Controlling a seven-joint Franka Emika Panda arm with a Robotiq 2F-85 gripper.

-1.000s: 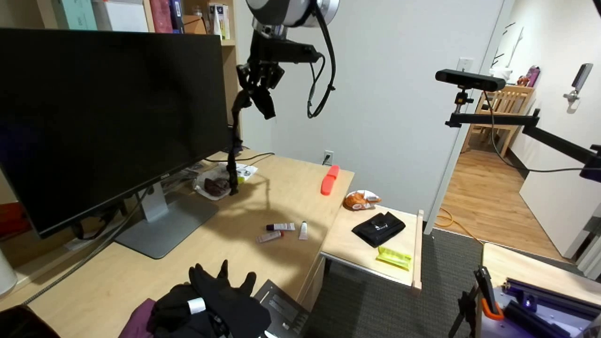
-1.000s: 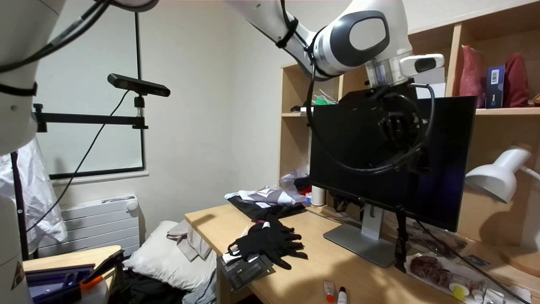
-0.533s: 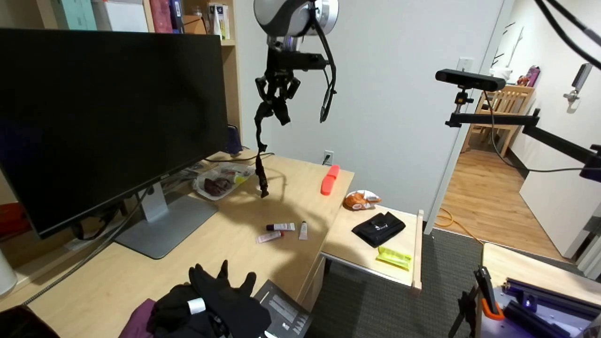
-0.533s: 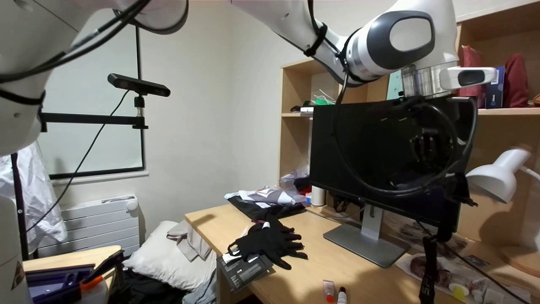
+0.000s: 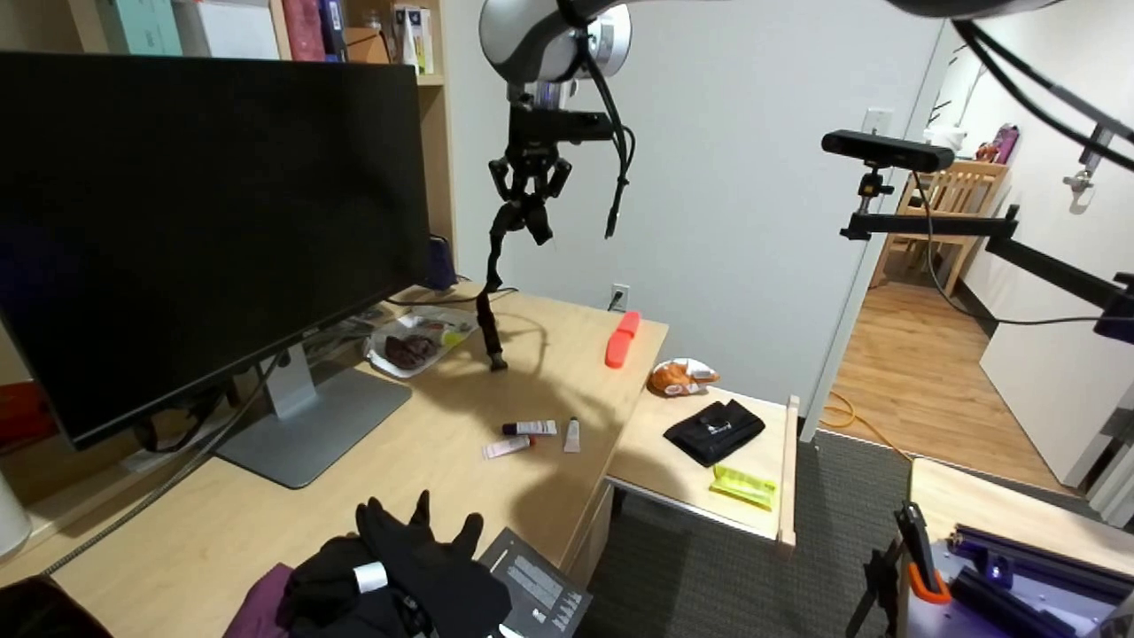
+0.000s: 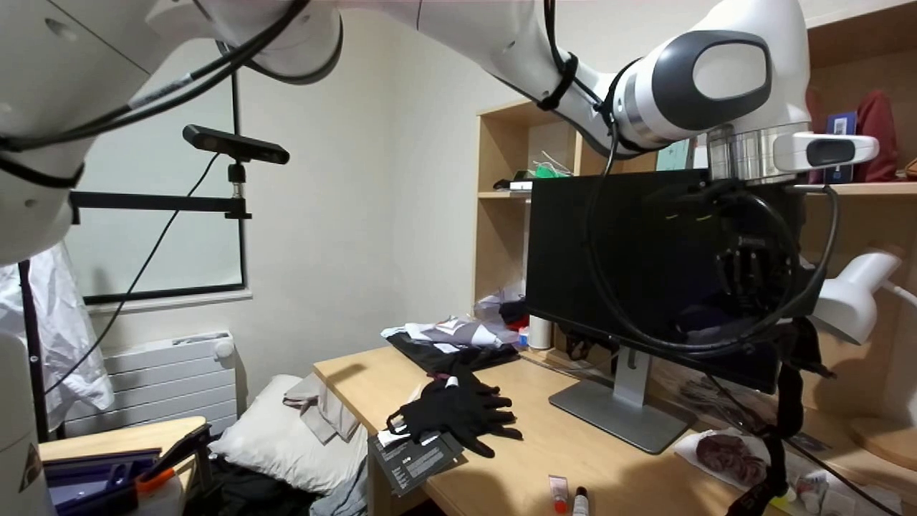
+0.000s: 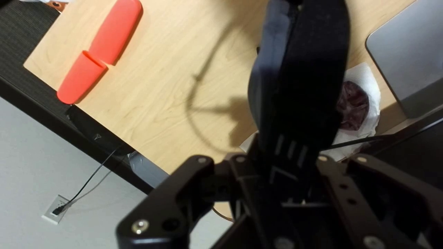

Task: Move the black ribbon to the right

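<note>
The black ribbon (image 5: 488, 321) hangs long and twisted from my gripper (image 5: 524, 208), over the far part of the desk, beside the monitor's edge. Its short end sticks out on the other side of the fingers. My gripper is shut on it. In an exterior view the ribbon (image 6: 789, 401) hangs in front of the desk's back items, and the gripper is hard to make out against the dark screen. In the wrist view the ribbon (image 7: 309, 69), with pale print, runs up from between the fingers of the gripper (image 7: 282, 162). I cannot tell whether its lower end touches the desk.
A large monitor (image 5: 213, 221) stands close to the gripper. A red case (image 5: 623, 339), several small tubes (image 5: 530, 428) and black gloves (image 5: 434, 558) lie on the desk. A side board (image 5: 642, 443) carries a black pouch (image 5: 714, 432) and a yellow packet (image 5: 742, 486).
My gripper, still holding the ribbon, has moved right and slightly down in both exterior views. The ribbon swings with it, away from the monitor's edge and the plastic-wrapped items.
</note>
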